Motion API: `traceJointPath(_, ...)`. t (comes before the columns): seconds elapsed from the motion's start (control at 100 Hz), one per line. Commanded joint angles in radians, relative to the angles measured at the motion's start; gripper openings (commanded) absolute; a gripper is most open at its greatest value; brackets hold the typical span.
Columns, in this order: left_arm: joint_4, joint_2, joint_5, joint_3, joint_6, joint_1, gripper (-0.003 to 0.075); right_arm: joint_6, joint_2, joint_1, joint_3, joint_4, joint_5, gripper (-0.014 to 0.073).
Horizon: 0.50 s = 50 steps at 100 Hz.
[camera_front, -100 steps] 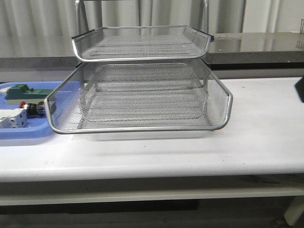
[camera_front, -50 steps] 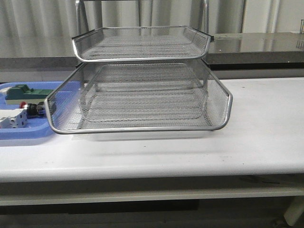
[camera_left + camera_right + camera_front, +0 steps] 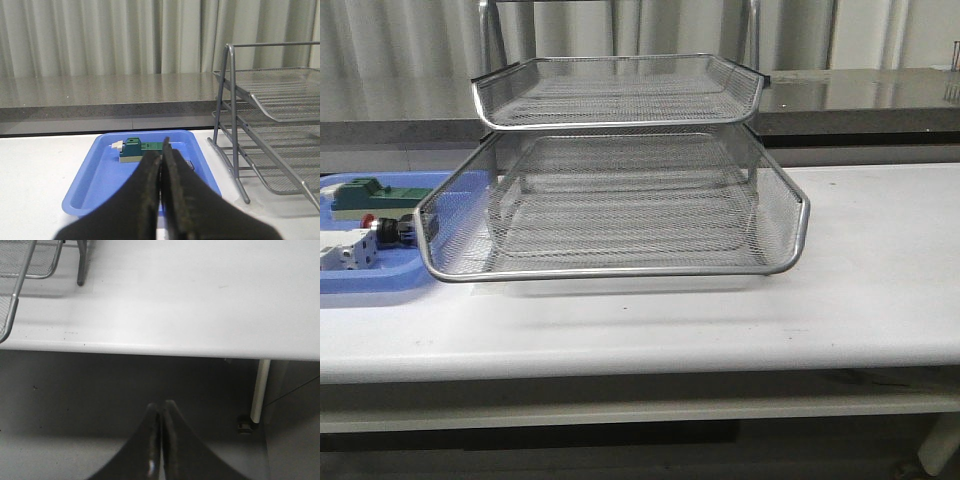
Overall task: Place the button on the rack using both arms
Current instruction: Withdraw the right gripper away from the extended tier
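At 9 o'clock of the rack (image 3: 620,200), button (image 3: 386,231) lies in blue tray (image 3: 380,282), half hidden behind mesh; left gripper (image 3: 161,165) and right gripper (image 3: 160,412) both clenched, holding nothing.

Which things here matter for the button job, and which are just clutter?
For the job:
button, in the blue tray
rack
left gripper, shut
right gripper, shut

Lying about:
blue tray
green block
white-grey block
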Motion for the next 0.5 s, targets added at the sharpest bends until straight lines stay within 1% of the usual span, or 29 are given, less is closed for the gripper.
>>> traceJointPath(0.0,-0.005,-0.035,-0.073,0.047,-0.008,0.002,0.0004,0.004,0.001,-0.004,-0.033,-0.02,-0.094,-0.0074)
traceJointPath(0.03,-0.005,-0.035,-0.073,0.047,-0.008,0.002,0.0004,0.004,0.001,-0.004,-0.033,-0.02,-0.101,-0.0063)
traceJointPath(0.49,-0.005,-0.035,-0.073,0.047,-0.008,0.002,0.0004,0.004,0.001,-0.004,-0.031,-0.02,-0.106,-0.0068)
